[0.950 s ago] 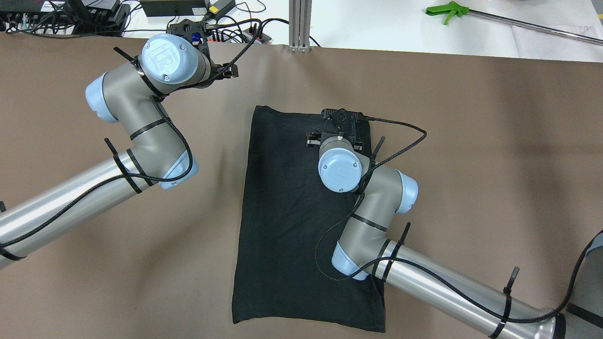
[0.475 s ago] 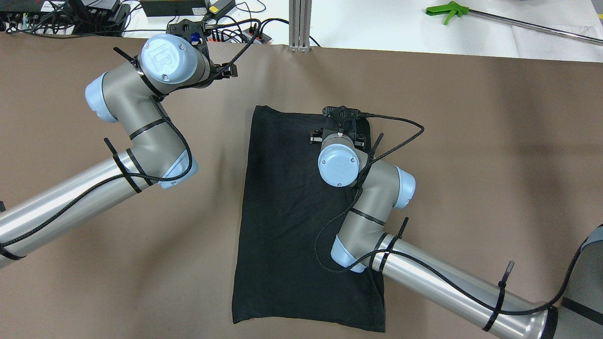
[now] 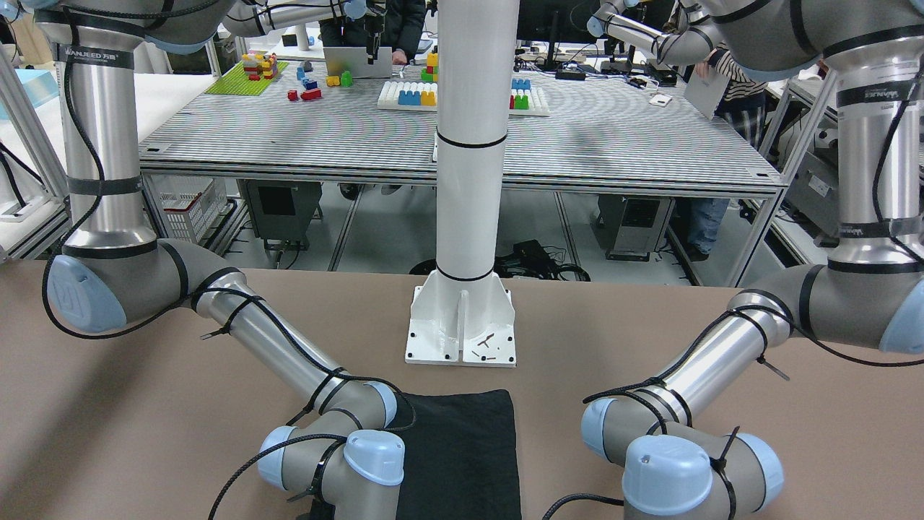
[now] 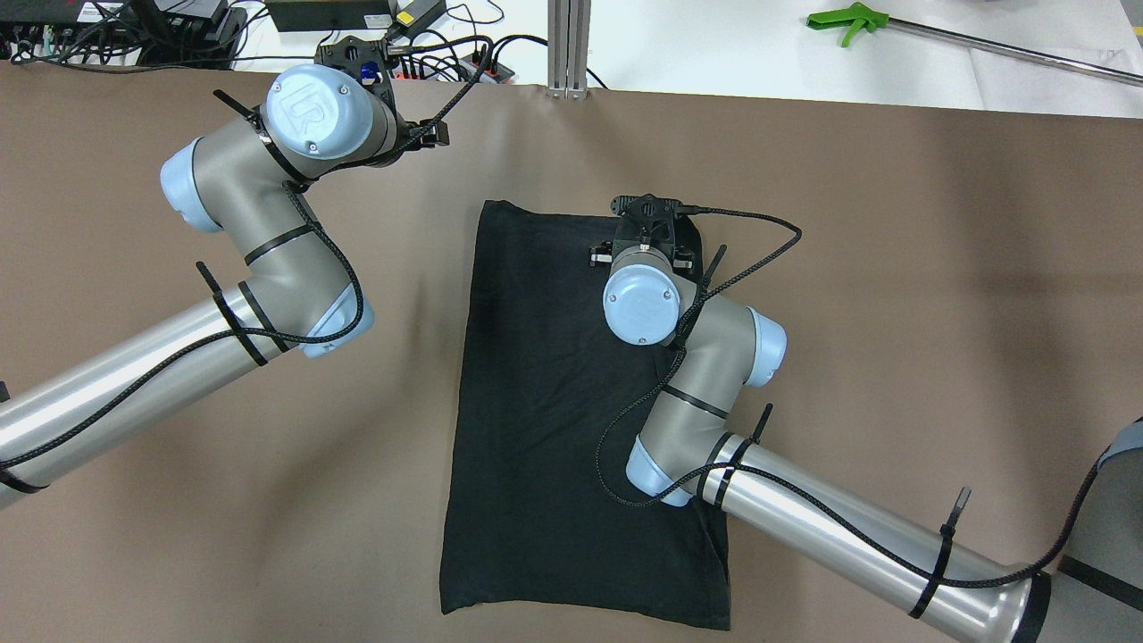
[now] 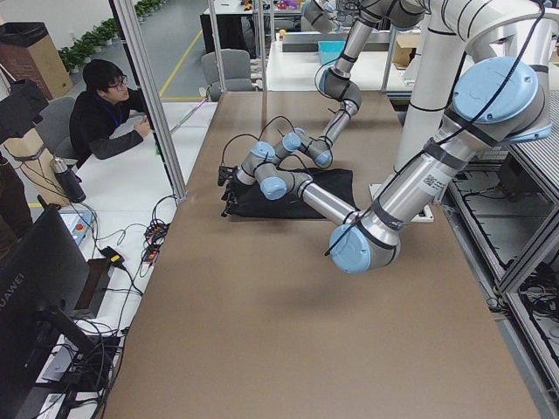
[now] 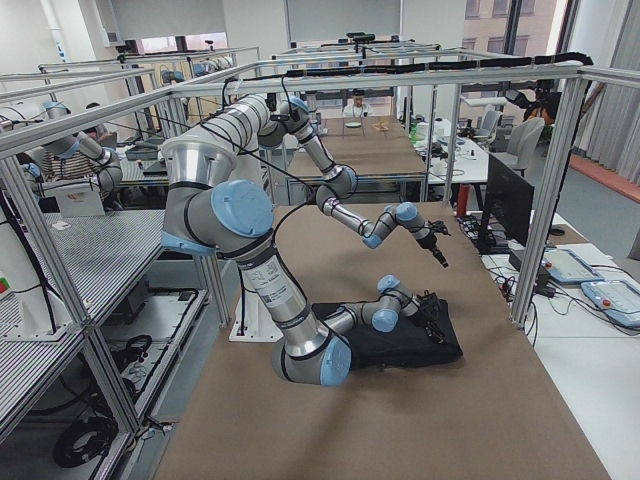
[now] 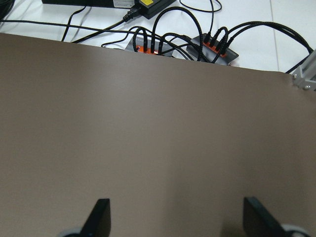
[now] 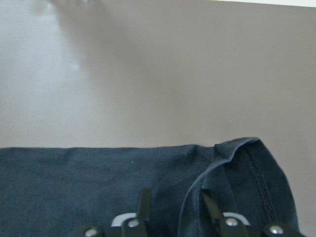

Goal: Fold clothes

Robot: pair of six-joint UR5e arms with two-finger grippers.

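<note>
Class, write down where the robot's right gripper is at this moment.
In the overhead view, the right gripper is over the far right corner of the black garment, just right of the table's centre and close to the garment's far hem.

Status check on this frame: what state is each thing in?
clothes: lying flat on the table as a long rectangle.
left gripper: open, empty, above the table.
right gripper: fingers partly apart, astride the clothes' far corner hem; grip unclear.
</note>
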